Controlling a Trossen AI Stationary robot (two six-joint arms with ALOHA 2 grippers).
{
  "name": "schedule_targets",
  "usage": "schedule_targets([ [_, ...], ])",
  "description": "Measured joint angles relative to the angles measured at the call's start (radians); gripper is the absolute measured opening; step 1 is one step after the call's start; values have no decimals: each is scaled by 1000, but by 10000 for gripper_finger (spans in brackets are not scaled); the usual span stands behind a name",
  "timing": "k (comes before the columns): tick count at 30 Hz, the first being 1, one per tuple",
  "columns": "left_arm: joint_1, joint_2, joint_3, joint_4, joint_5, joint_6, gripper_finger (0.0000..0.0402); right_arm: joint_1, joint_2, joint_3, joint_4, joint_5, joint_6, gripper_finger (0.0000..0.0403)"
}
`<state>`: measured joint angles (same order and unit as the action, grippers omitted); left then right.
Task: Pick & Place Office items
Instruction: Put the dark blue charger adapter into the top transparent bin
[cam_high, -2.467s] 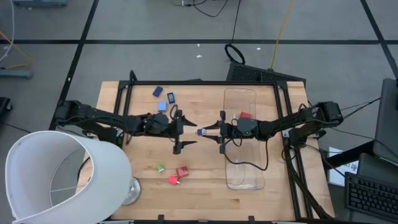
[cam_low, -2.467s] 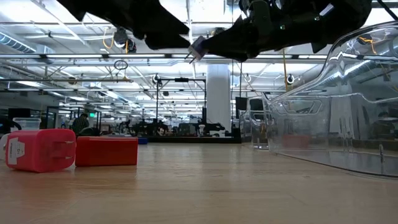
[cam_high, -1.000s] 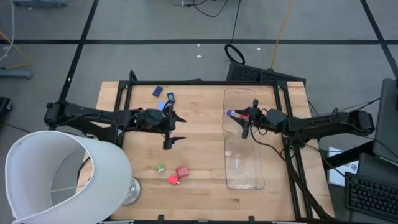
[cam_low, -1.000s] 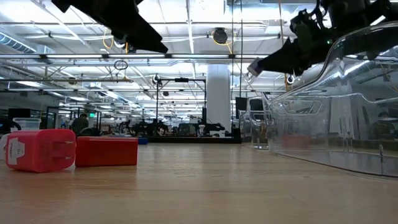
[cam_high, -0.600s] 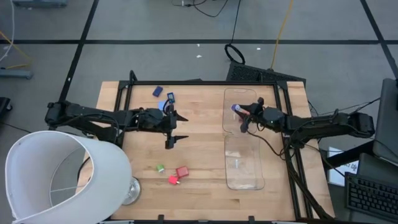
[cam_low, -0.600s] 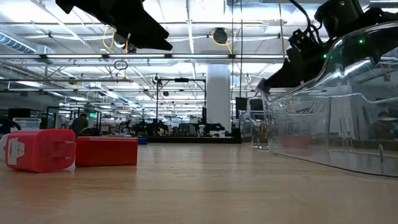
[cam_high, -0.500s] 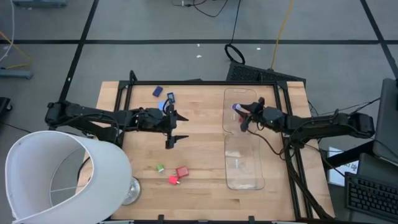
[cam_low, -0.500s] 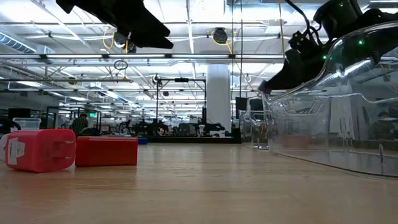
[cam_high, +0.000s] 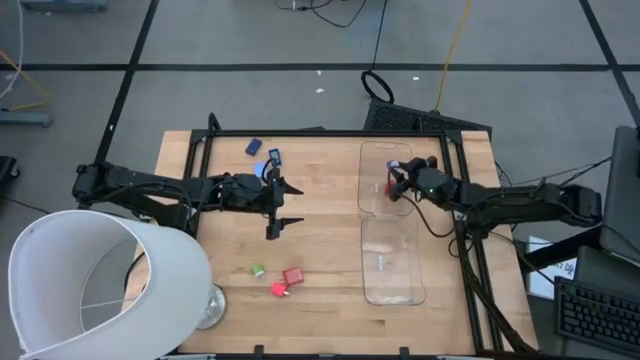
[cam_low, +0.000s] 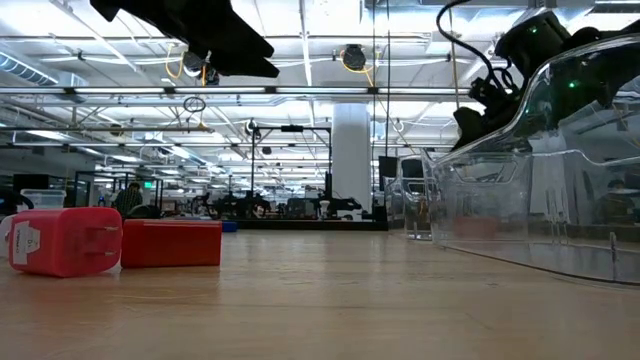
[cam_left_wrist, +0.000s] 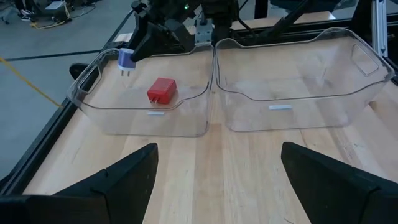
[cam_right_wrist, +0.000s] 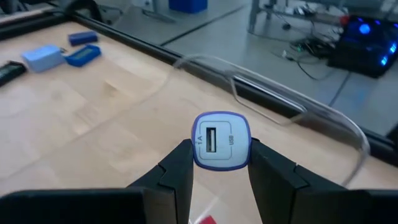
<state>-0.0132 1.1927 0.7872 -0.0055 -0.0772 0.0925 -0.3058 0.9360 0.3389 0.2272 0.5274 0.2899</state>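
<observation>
High view: the right end effector (cam_high: 397, 183) is being held over the far compartment of the clear tray (cam_high: 388, 290); the left end effector (cam_high: 278, 208) is being kept over the bare counter (cam_high: 320, 270), fingers spread apart; a green piece (cam_high: 258, 270) and red pieces (cam_high: 288, 280) are lying near the white lampshade (cam_high: 90, 285), blue pieces (cam_high: 264, 154) at the far edge.

Low view: two red blocks (cam_low: 110, 241) are being shown resting on the counter, well apart from the tray.

Left wrist view: a purple charger (cam_left_wrist: 126, 60) is being held above the tray, prongs down; a red charger (cam_left_wrist: 161, 91) is already lying inside, just beside it.

Right wrist view: the purple charger (cam_right_wrist: 220, 140) is being clamped by its two flat sides between the fingers (cam_right_wrist: 178, 168).

Handling: the charger is judged light, rigid and smooth-shelled, so slipping is possible; flat sides are being favoured over the prongs.
</observation>
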Motion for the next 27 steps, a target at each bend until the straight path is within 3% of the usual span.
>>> schedule_targets([
  [9,0,0,0,0,0,0,340,-55,0,0,-96,-1,57,117],
  [27,0,0,0,0,0,0,341,-62,0,0,-109,-3,58,119],
])
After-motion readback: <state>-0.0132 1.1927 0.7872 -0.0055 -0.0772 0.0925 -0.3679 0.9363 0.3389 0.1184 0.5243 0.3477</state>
